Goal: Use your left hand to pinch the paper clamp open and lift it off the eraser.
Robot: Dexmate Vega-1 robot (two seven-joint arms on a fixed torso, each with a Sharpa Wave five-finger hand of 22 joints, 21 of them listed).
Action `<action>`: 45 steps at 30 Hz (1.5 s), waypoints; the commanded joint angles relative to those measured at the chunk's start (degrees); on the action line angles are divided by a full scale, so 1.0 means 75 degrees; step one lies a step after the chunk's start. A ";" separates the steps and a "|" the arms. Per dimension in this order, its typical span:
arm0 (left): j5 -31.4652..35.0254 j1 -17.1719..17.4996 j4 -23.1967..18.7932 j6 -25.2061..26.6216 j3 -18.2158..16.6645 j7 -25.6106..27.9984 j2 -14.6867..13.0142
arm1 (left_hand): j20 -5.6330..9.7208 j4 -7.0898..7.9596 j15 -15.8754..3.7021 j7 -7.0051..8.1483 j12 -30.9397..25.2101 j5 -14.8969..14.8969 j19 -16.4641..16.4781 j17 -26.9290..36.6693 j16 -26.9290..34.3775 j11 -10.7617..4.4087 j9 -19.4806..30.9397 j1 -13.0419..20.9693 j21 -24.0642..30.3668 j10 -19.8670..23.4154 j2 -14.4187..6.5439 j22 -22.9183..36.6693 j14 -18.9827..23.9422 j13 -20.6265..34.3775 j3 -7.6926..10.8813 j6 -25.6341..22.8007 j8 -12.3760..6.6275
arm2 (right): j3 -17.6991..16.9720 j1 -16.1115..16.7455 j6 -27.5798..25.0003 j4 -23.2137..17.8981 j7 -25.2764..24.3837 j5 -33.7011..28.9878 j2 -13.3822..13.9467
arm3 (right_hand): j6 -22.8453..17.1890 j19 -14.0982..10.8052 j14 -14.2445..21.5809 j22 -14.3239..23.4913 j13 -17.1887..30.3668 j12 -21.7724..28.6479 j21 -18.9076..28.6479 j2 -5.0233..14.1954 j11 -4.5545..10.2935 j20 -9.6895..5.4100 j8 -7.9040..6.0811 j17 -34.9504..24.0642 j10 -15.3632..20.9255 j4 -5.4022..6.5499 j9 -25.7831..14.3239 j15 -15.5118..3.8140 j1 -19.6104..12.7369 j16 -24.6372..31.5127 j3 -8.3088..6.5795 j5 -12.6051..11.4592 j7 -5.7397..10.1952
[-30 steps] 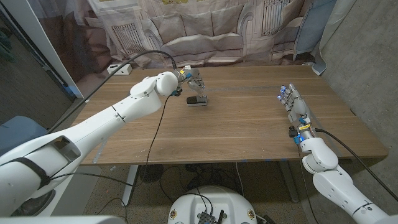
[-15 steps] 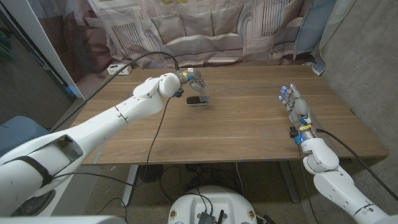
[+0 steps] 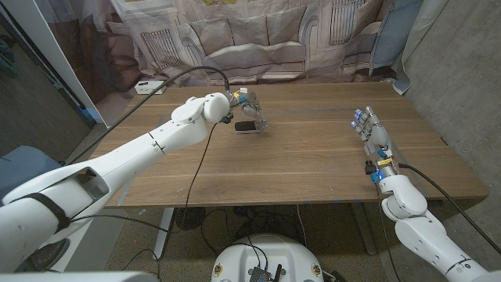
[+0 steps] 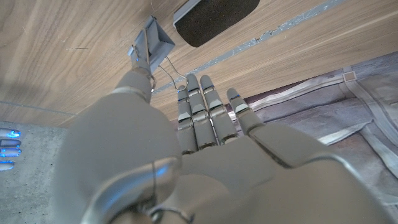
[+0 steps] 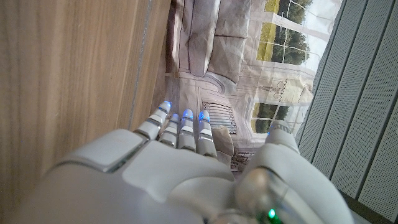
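Left hand [image 3: 249, 104] sits at the far end of a long white arm reaching across the wooden counter [image 3: 297, 164], and it has slid slightly to the right over the last second, closing in over the small dark eraser [image 3: 246, 126]. From the head view the hand hovers just above and behind the eraser, fingers curled down toward it. The left wrist view gives a closer look: the fingers [image 4: 208, 115] are held straight and close together, with the thumb off to one side, its tip touching the paper clamp [image 4: 151, 45]. The clamp's wire handles run from the thumb tip toward the fingers, so a pinch seems to have been made, but the view is too oblique to say for sure that the hand has a firm hold on the clamp. The clamp lies beside one end of the black eraser [image 4: 214, 18], at the back middle of the counter; whether its mouth still bites the eraser is hard to make out.

This small shift comes as the hand eases open a little. The lift has not yet happened, since the eraser and clamp sit together on the wood.

Right hand [image 3: 369, 133] waits near the counter's right edge, well apart from the work, fingers extended and holding nothing.
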State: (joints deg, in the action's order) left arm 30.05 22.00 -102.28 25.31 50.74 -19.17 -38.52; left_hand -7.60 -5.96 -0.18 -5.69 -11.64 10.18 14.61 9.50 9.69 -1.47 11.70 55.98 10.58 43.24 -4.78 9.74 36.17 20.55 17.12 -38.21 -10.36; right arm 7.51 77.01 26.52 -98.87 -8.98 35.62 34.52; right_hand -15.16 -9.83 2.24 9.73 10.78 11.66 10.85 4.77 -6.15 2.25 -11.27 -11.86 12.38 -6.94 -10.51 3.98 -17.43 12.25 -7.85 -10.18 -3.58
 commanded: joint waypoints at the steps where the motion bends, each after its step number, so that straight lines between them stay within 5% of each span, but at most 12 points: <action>1: 0.0614 -0.0164 0.0179 -0.0065 0.0295 -0.0167 0.0150 | -0.0055 -0.0032 0.0008 0.0004 -0.0023 0.0042 -0.0124 0.0013 0.0039 -0.0012 0.0016 -0.0089 0.0001 -0.0096 0.0052 0.0035 -0.0098 -0.0002 -0.0017 0.0066 -0.0034 | -0.0066 0.0109 0.0016 -0.0069 -0.0053 -0.0019 0.0004 | -0.0055 -0.0061 0.0052 0.0034 0.0027 0.0007 0.0054 0.0018 -0.0001 0.0044 -0.0026 -0.0042 0.0086 0.0012 -0.0031 0.0020 0.0081 0.0012 -0.0005 0.0011 0.0008; 45: 0.1719 -0.0164 0.0806 -0.0654 0.0778 -0.0355 0.0764 | -0.0284 -0.0025 0.0063 0.0057 0.0016 0.0029 -0.0545 0.0023 0.0013 0.0016 -0.0007 -0.0482 -0.0033 -0.0572 0.0038 0.0038 -0.0605 -0.0121 -0.0058 0.0552 -0.0022 | -0.0094 0.0191 0.0046 -0.0022 -0.0028 0.0023 -0.0054 | -0.0099 -0.0062 0.0086 0.0035 0.0031 0.0016 0.0053 0.0035 -0.0051 0.0063 -0.0022 -0.0051 0.0162 0.0021 -0.0031 0.0056 0.0111 0.0021 -0.0006 0.0004 -0.0035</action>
State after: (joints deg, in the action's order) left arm 41.39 21.70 -98.27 22.67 55.26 -20.36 -33.73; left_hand -9.67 -6.10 0.41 -5.32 -11.65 10.19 11.31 9.48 9.69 -1.33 11.64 52.91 10.60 39.25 -4.39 9.74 32.08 19.65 16.99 -34.55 -10.64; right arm 6.84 78.23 26.79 -99.09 -8.99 35.85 34.18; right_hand -15.35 -10.14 2.57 9.73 10.78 11.66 10.85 5.07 -6.55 2.57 -11.27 -12.13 13.22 -6.94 -10.51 4.30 -17.13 12.25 -7.85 -10.18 -3.79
